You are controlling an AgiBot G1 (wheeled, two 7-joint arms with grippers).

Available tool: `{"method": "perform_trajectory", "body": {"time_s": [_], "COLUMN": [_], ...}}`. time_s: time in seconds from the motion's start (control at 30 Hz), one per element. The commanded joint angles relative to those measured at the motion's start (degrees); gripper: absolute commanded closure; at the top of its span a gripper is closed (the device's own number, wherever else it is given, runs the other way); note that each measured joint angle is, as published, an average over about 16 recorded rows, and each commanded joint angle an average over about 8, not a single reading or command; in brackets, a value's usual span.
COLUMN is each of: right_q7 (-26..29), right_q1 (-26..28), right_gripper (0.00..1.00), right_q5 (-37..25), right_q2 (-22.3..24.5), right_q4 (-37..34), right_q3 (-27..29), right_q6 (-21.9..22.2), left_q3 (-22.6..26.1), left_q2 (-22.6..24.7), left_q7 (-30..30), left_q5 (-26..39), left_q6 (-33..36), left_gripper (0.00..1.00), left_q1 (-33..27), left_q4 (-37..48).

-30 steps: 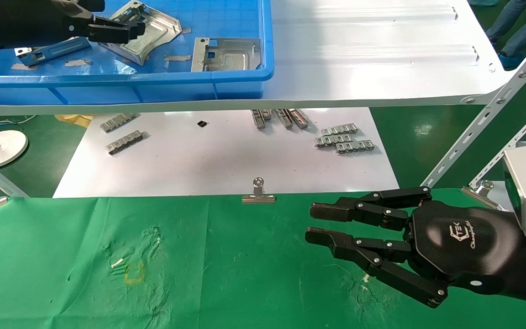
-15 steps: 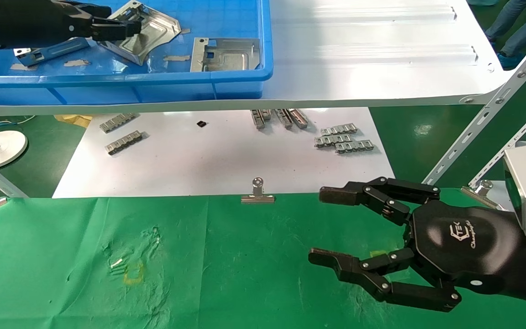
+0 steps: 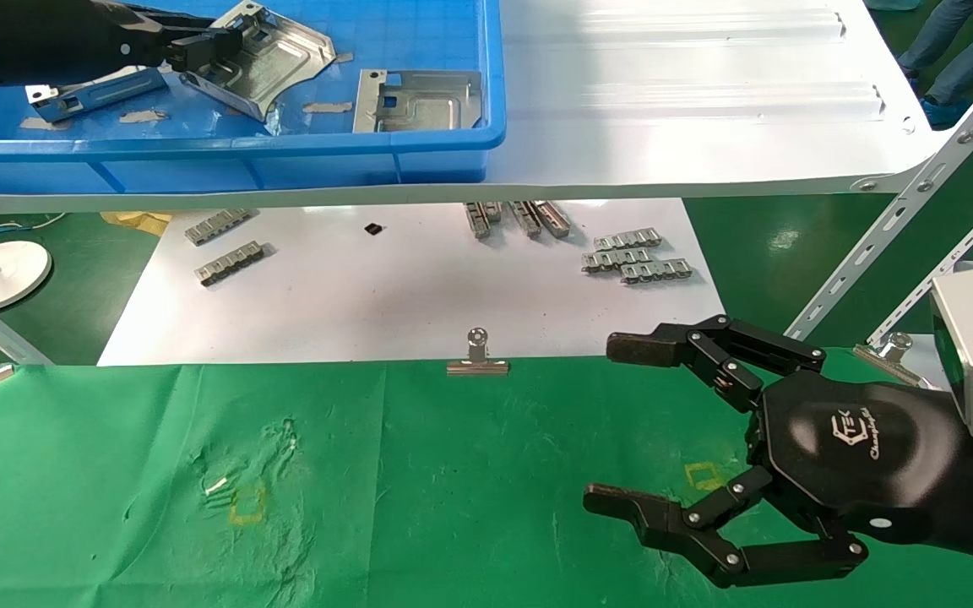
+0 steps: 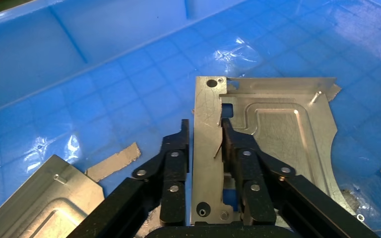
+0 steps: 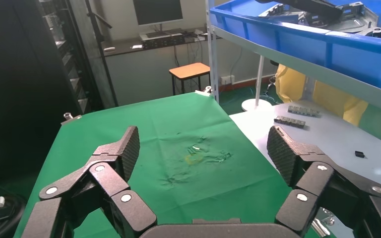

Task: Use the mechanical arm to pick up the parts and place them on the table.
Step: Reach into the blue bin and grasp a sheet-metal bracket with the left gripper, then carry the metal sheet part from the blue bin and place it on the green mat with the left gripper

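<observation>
**L claw partly open around part in bin**

L claw (image 4: pixel 203 148) is partly open around the rim of a silvery part (image 4: pixel 273 134), tilted up inside the blue bin (image 3: pixel 284 160) on the white shelf (image 3: pixel 689 93). R claw (image 3: pixel 622 431) spread wide just above green table (image 3: pixel 453 507).

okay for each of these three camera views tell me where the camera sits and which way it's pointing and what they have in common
Head view: on the robot's head, facing forward and down over the green table and blue bin; both hands show, the left hand in the bin, the right hand open over the cloth.
Left wrist view: on the left arm, looking into the bin along the fingers partly open around the edge of a metal part.
Right wrist view: on the right arm, facing across the table between open fingers.
Shared: all three show the bin.
</observation>
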Motion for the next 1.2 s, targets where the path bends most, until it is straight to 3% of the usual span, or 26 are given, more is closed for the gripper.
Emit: {"method": "perform_trajectory", "body": {"time_s": [0.03, 0.2, 0.33, 0.73, 0.87, 1.03, 1.2], "right_q7": [0.0, 0.0, 0.0, 0.0, 0.0, 0.0, 0.0], "right_q1": [0.0, 0.0, 0.0, 0.0, 0.0, 0.0, 0.0], "right_gripper": [0.00, 0.00, 0.00, 0.00, 0.00, 0.00, 0.00], "right_q5": [0.0, 0.0, 0.0, 0.0, 0.0, 0.0, 0.0], "right_q2": [0.0, 0.0, 0.0, 0.0, 0.0, 0.0, 0.0], "right_q4": [0.0, 0.0, 0.0, 0.0, 0.0, 0.0, 0.0], "right_q3": [0.0, 0.0, 0.0, 0.0, 0.0, 0.0, 0.0], "right_q6": [0.0, 0.0, 0.0, 0.0, 0.0, 0.0, 0.0], "left_q3": [0.3, -2.2, -4.8, -9.7, -8.9, -5.7, -0.3], "left_q2": [0.2, -0.9, -3.1, -9.7, -11.5, -16.1, -19.2], "left_q7": [0.3, 2.1, 4.9, 21.5, 24.8, 28.1, 35.0], "left_q5": [0.4, -3.2, -7.2, -17.9, -21.6, -27.5, -27.7], "left_q6": [0.1, 1.0, 5.7, 34.0, 38.1, 38.4, 37.6], "left_gripper": [1.00, 1.00, 1.00, 1.00, 1.00, 1.00, 1.00], "left_q1": [-0.2, 0.0, 0.2, 7.8, 12.4, 20.1, 25.7], "left_q4": [0.5, -0.2, -2.4, -12.9, -17.0, -26.3, -32.0]}}
